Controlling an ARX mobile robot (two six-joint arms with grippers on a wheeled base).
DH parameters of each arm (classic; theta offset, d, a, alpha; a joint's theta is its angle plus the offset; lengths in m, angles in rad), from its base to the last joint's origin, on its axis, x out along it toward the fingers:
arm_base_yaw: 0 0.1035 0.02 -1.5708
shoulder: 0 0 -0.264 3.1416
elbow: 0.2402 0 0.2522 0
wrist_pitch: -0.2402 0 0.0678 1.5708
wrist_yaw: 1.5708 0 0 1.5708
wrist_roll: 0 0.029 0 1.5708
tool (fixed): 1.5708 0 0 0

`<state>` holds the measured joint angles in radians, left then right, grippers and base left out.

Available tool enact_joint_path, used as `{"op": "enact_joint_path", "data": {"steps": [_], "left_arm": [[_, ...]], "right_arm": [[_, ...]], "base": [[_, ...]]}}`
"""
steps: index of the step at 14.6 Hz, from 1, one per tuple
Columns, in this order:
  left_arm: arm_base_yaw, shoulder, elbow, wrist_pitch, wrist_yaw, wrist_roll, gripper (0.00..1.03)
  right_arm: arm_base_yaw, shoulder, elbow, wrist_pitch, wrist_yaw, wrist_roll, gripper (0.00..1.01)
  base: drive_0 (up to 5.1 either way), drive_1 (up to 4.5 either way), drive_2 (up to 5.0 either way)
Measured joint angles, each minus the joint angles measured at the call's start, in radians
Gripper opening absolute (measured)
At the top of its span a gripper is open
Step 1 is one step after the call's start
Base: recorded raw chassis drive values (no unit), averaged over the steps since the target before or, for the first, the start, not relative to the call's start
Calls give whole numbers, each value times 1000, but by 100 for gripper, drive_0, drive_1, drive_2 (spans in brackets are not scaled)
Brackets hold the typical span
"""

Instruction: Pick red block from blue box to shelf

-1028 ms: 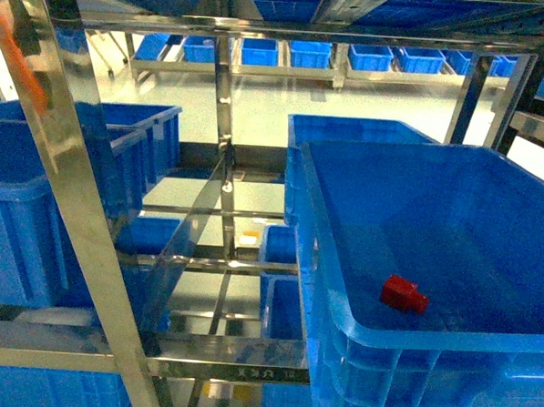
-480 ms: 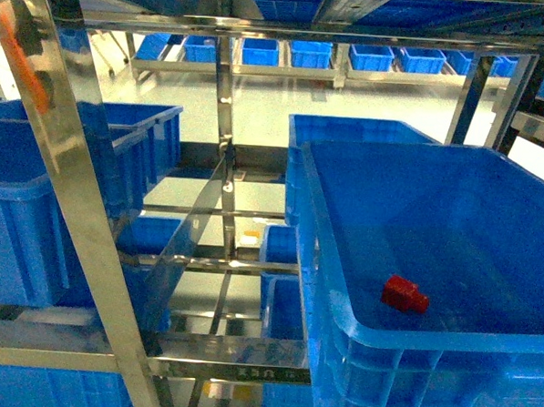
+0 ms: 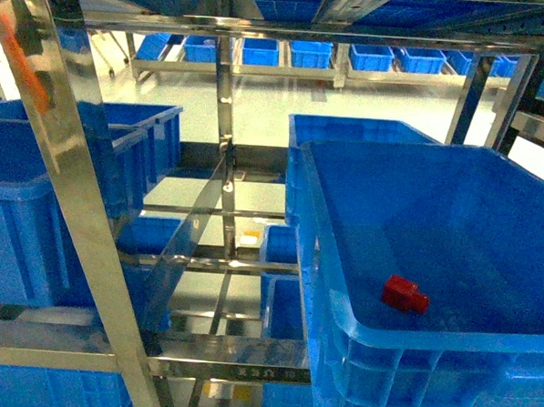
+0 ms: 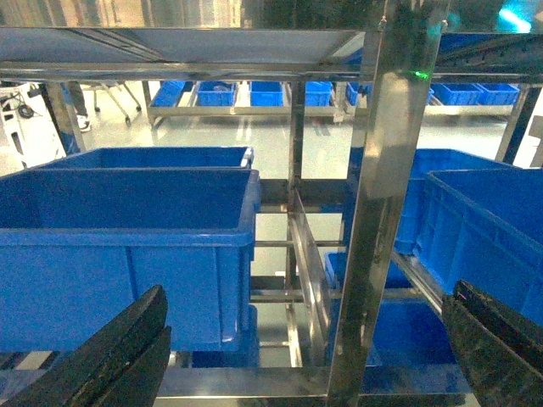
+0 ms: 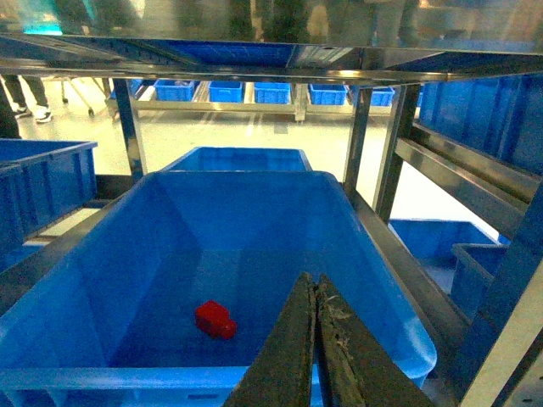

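Observation:
The red block (image 3: 404, 294) lies on the floor of the blue box (image 3: 429, 338), near its front rim; the box stands on a tier of the stainless-steel shelf (image 3: 71, 202). Neither gripper shows in the head view. In the right wrist view my right gripper (image 5: 312, 280) is shut with nothing in it, above the box's near rim (image 5: 127, 377), and the red block (image 5: 215, 320) lies left of and beyond its tip. My left gripper (image 4: 310, 297) is open and empty, facing a shelf upright (image 4: 382, 212).
A dark blue crate (image 3: 35, 200) fills the shelf's left side, also in the left wrist view (image 4: 127, 237). Another crate (image 3: 358, 130) stands behind the blue box. More crates (image 3: 262, 50) line a far rack. Steel rails (image 5: 441, 170) run along the box's right.

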<state>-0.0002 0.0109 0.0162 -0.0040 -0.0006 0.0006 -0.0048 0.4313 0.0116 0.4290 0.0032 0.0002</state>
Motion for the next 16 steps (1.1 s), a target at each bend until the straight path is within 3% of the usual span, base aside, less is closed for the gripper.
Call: {"op": "enact_joint_path", "data": {"steps": [10,11,12,16], "left_arm": [[0,0,0,0,0,0,98],[0,0,0,0,0,0,98],[0,0,0,0,-1,0,98],[0,0,0,-1,0,0,98]], "right_arm": [[0,-254,0,-248,0,0,2],[0,-285,0,-296,0,0,2],[0,-400,0,-440,-3,0,2],[0,-426,0,-434,-3,0,2]], "base": [[0,0,0],[0,0,0],[0,0,0],[0,0,0]]}}
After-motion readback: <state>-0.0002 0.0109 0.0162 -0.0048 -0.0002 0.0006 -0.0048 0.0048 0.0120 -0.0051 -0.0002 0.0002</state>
